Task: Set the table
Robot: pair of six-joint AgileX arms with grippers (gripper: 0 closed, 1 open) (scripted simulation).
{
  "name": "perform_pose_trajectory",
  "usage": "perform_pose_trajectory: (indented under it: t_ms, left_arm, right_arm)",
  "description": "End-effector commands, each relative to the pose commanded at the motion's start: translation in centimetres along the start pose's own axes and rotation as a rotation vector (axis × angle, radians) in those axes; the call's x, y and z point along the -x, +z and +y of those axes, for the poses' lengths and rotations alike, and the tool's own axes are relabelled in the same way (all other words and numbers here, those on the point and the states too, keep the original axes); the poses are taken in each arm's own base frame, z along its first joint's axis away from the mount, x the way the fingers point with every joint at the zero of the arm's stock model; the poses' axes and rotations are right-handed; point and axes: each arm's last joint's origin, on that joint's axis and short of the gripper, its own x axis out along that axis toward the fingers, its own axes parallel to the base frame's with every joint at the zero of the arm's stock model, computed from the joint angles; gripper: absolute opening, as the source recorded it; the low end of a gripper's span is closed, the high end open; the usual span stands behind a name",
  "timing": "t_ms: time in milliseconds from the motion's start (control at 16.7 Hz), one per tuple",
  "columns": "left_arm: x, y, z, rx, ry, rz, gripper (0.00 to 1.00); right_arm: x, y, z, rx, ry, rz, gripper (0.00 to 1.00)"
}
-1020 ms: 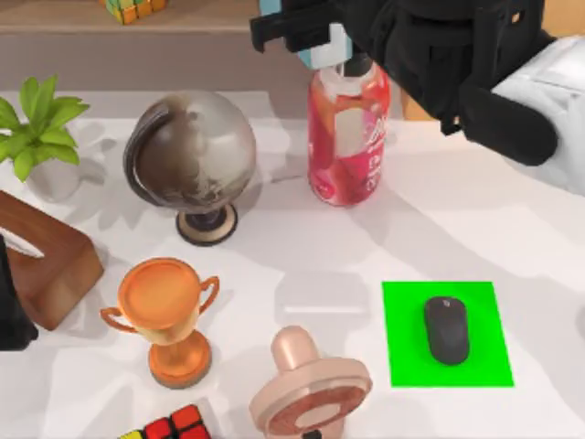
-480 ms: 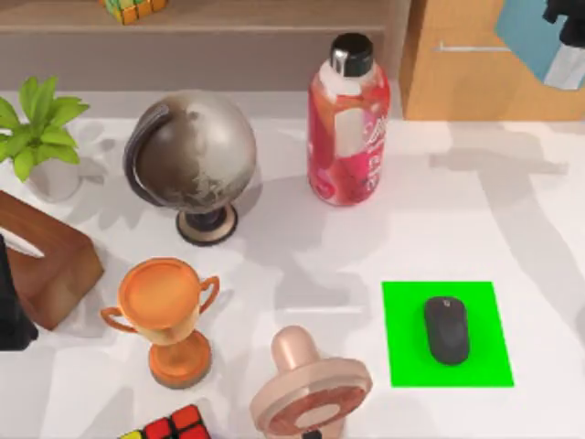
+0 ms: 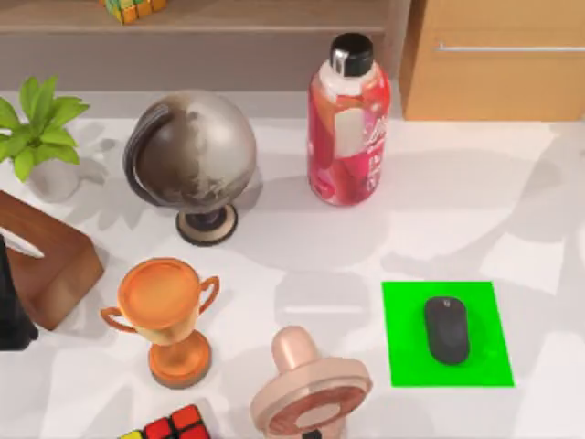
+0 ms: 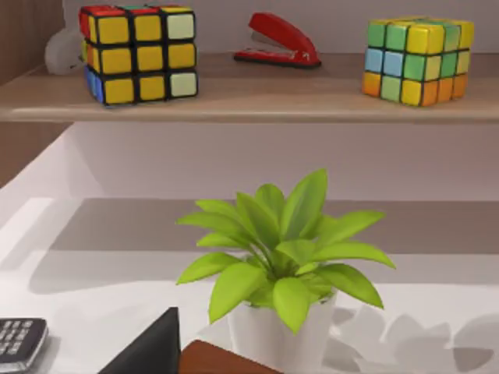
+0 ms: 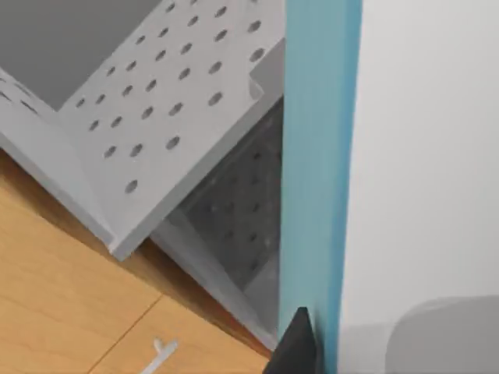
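one white table (image 3: 430, 219) under bottle (image 3: 348, 128) and mouse (image 3: 446, 329); jaws' state unclear

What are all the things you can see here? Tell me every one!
table: 1, white, under everything
bottle: 1, red and pink with black cap, back middle
globe: 1, grey-brown on a round base, left of the bottle
potted plant: 1, green leaves in a white pot, far left
trophy: 1, orange, front left
mat: 1, bright green, front right
mouse: 1, black, on the mat
small fan: 1, pink, front middle
wooden box: 1, brown, left edge
puzzle cubes: 3, multicoloured, two on the shelf, one at the front edge
stapler: 1, red, on the shelf
drawer cabinet: 1, light wood, back right
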Motion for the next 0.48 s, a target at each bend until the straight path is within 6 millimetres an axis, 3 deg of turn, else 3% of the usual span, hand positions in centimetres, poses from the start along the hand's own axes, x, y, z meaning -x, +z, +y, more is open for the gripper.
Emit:
perform_pose_trajectory:
  t_ms: [180,480]
  left_arm:
    - [0.0,0.0,0.0,0.000,0.000,0.000,1.00]
    - [0.0,0.0,0.0,0.000,0.000,0.000,1.00]
  right_arm:
    - [-1.9,1.2,-3.8,-0.221,-0.030,-0.016,0.00]
    - [-5.4,2.3,-7.6,-0.549,0.052,0.017,0.00]
